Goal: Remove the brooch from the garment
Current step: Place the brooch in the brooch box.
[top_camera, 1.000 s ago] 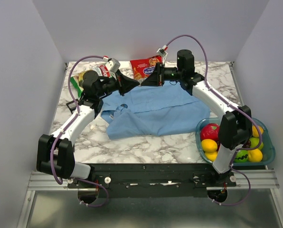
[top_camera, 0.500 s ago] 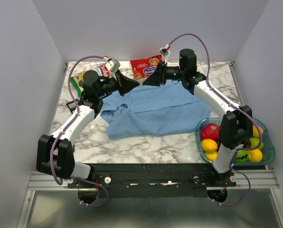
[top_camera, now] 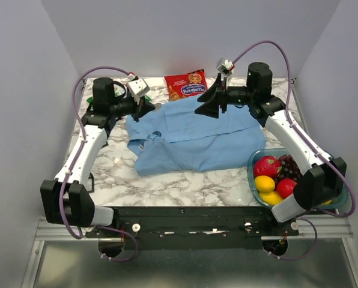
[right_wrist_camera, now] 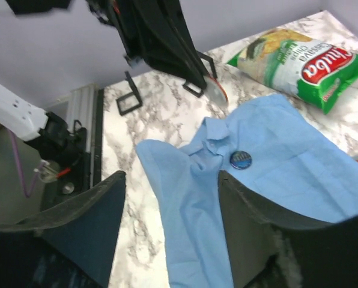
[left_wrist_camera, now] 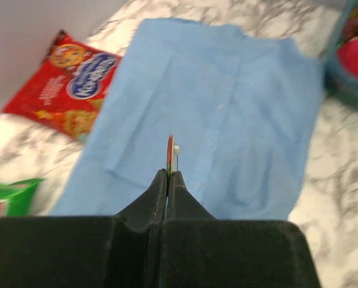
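Marble-patterned table fills the space between pale grey walls, and one blue garment lies spread across its middle. One brooch, a small dark blue disc, sits on the cloth just beside the collar.

From the right wrist camera this brooch shows near the middle of the frame. It lies just to the right of the right gripper's right-hand finger but well beyond its tip, and nothing touches it. Those jaws stand wide apart with nothing in them.

The left gripper is in the upper left of the overhead view, by the garment's upper left edge and apart from the blue brooch. Its tips are pressed together on a thin red-rimmed sliver seen edge-on, a second brooch.

From overhead the blue brooch is too small for me to pick out with certainty. The left arm hides most of the green-and-white chip bag there, and the right arm covers the lower right part of the bowl.

I count two snack bags, that green one and a red one. There is one bowl, at lower right, and its fruit shows as two red pieces, two yellow ones and a dark bunch of grapes.
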